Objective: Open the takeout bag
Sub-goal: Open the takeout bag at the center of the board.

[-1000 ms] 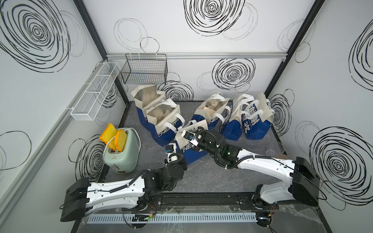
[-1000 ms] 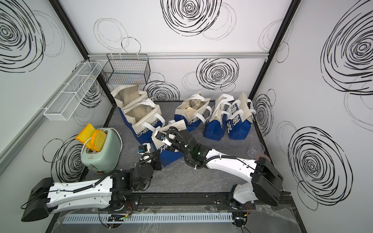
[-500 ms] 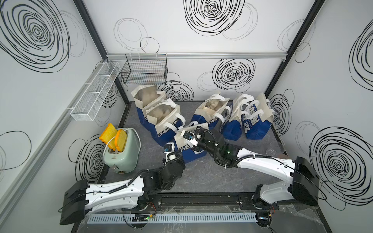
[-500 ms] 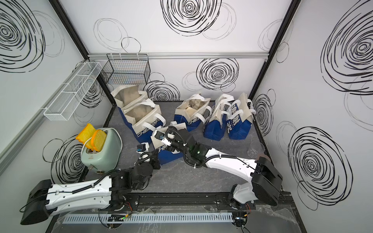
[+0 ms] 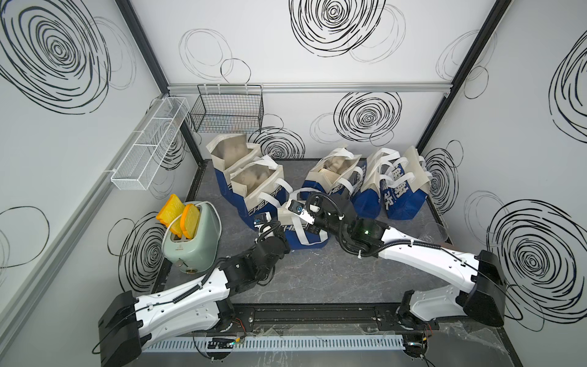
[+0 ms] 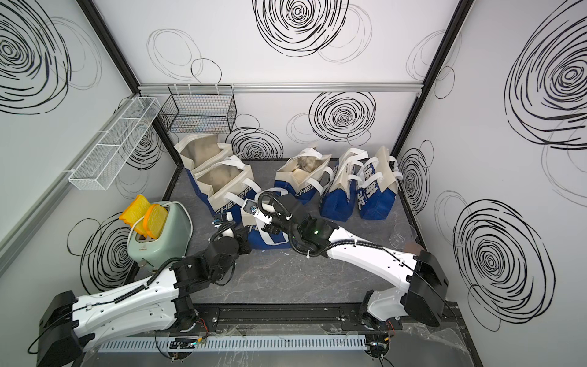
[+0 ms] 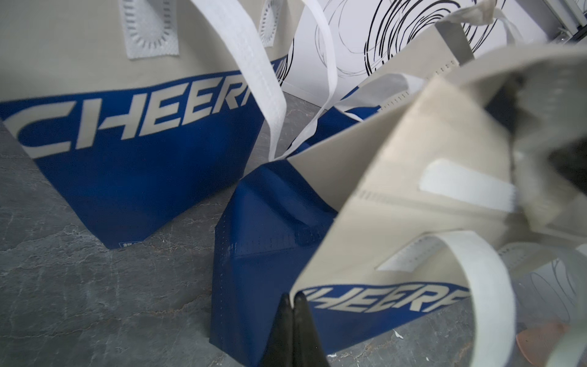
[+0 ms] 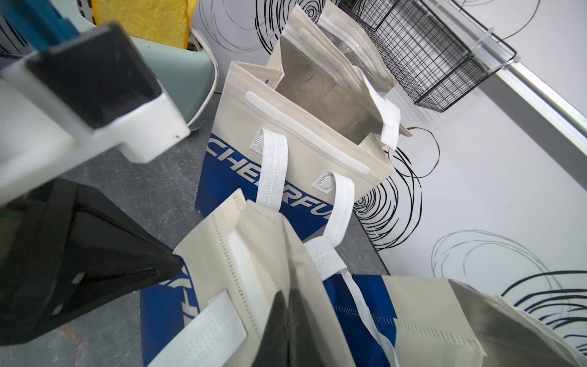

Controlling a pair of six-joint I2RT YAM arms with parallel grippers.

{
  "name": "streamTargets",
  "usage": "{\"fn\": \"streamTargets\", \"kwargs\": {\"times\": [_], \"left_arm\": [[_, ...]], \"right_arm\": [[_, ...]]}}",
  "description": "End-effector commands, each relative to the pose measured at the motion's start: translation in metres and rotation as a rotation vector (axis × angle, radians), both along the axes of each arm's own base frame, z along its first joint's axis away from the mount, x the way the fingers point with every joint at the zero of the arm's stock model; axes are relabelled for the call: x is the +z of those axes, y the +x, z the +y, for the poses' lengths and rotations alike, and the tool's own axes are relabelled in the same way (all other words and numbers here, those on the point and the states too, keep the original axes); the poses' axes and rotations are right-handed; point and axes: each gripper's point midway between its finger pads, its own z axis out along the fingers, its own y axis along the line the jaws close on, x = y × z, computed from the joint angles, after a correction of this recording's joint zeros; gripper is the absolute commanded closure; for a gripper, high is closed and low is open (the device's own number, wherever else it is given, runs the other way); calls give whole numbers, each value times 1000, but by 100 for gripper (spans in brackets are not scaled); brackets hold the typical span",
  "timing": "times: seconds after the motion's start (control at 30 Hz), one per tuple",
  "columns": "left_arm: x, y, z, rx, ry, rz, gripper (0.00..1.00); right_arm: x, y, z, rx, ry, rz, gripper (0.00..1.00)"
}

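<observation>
In both top views, the takeout bag (image 5: 300, 240) is being seen near the middle of the table (image 5: 317, 279). Other bags (image 5: 254, 181) are at its 12 o'clock and a toaster (image 5: 190, 235) is at its 9 o'clock. The bag is being met from two sides, with the left gripper (image 5: 275, 227) at its 9 o'clock side and the right gripper (image 5: 310, 224) at its top edge, near 2 o'clock. In the left wrist view, the left gripper (image 7: 292, 317) is being held squeezed tight, right against the bag's front (image 7: 397, 197). It cannot be told if any cloth is being pinched there. In the right wrist view, the right gripper (image 8: 287, 324) is being pressed closed on what looks like the bag's cream top edge (image 8: 222, 254). How far the mouth is open cannot be told. The step in hand is judged to be the grabbing of the bag's sides. Next, the sides are likely going to need pulling apart, toward 9 and 3 o'clock. This should be done slowly, so the light bag is not being tipped over.
</observation>
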Motion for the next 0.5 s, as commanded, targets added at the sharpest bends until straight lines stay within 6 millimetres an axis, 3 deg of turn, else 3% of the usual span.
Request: {"fn": "streamTargets", "kwargs": {"times": [0.0,0.47], "left_arm": [[-54,-14,32,21,202,168,100],[-76,-12,33,-11,261,237,100]], "right_arm": [[87,20,-30,-128,146,-144,100],[113,49,-39,-140,187,-48,100]]}}
